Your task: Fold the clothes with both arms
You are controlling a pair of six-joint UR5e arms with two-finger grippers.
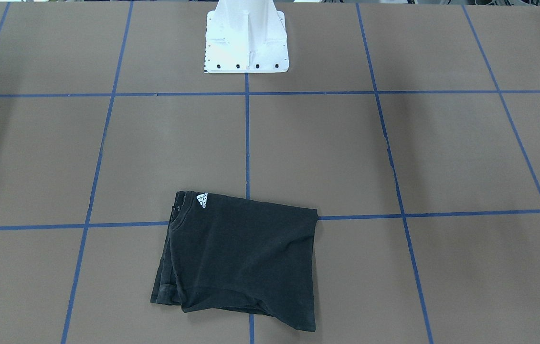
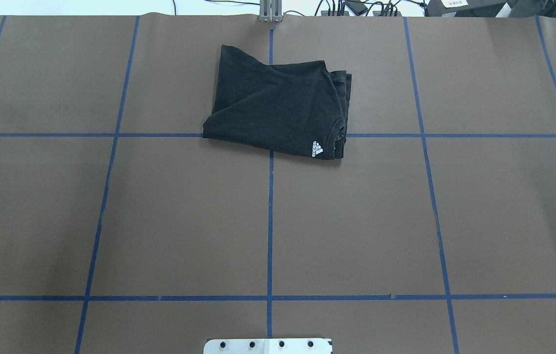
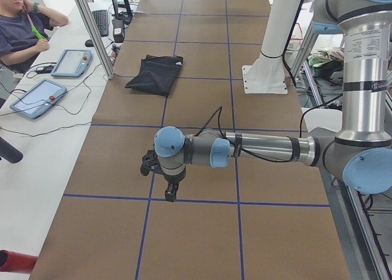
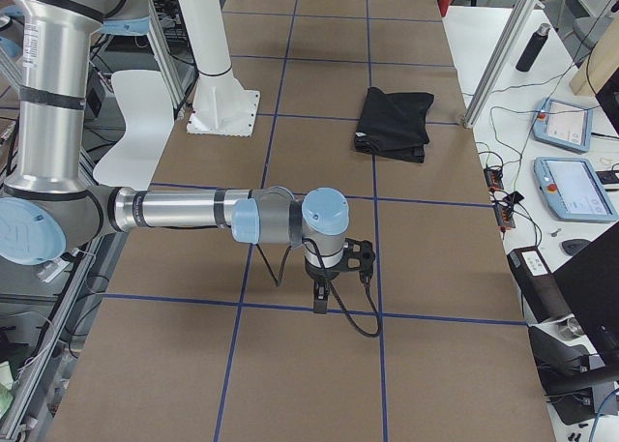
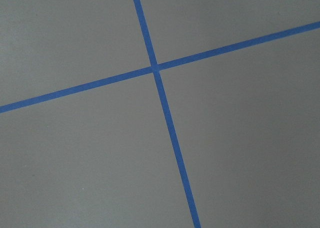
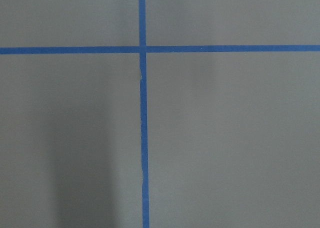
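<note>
The clothes are one black T-shirt (image 1: 241, 258), folded into a rough rectangle and lying flat on the brown table on the operators' side. Its white three-stripe logo (image 2: 318, 149) faces up beside the collar. The shirt also shows in the side views (image 3: 156, 75) (image 4: 395, 123). My left gripper (image 3: 168, 193) hangs over the table well short of the shirt, fingers pointing down. My right gripper (image 4: 321, 299) hangs the same way at the other end. Neither touches the shirt. I cannot tell whether either is open or shut. Both wrist views show only brown paper and blue tape.
The white pedestal base (image 1: 246, 48) stands at the robot's side of the table. Blue tape lines (image 2: 270, 221) grid the brown surface. A side bench holds tablets (image 3: 37, 98) and cables, with a seated person (image 3: 24, 29) behind. An aluminium post (image 3: 92, 29) stands near the shirt.
</note>
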